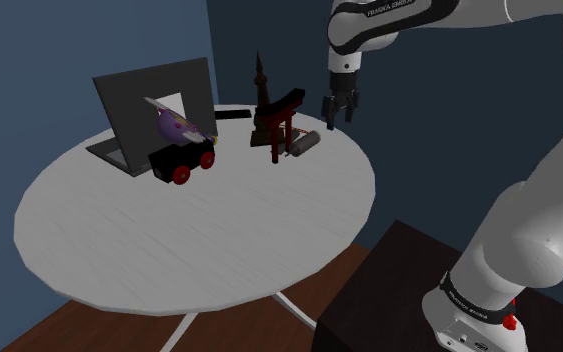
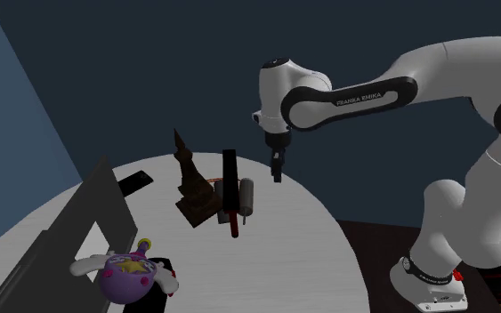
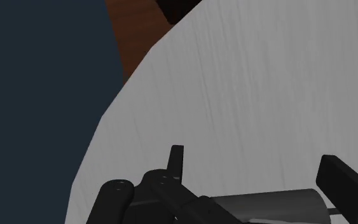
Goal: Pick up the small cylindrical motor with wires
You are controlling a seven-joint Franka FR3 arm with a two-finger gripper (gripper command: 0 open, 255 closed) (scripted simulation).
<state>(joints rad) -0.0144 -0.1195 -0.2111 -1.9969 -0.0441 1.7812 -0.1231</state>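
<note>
A black toy car [image 1: 182,163] sat farthest from the gripper [image 1: 337,115], and a dark red gate model [image 1: 277,120] stood nearer. The grey cylindrical motor [image 1: 302,145] lay on the white table [image 1: 199,240] just below the gripper. The gripper's fingers [image 3: 177,162] stood apart, touching nothing.

This looks like a living room in a home. A round white counter [image 1: 219,240] stands on a reddish-brown wooden floor [image 1: 79,325] in front of dark blue walls [image 1: 69,50]. On the counter sit playthings and ornaments: a black toy car [image 1: 181,162] with red wheels, a purple stuffed toy [image 2: 125,274], a dark tower model [image 2: 186,169], a small red shrine gate [image 1: 281,108] and a grey frame [image 1: 129,100] propped at a lean.
</note>
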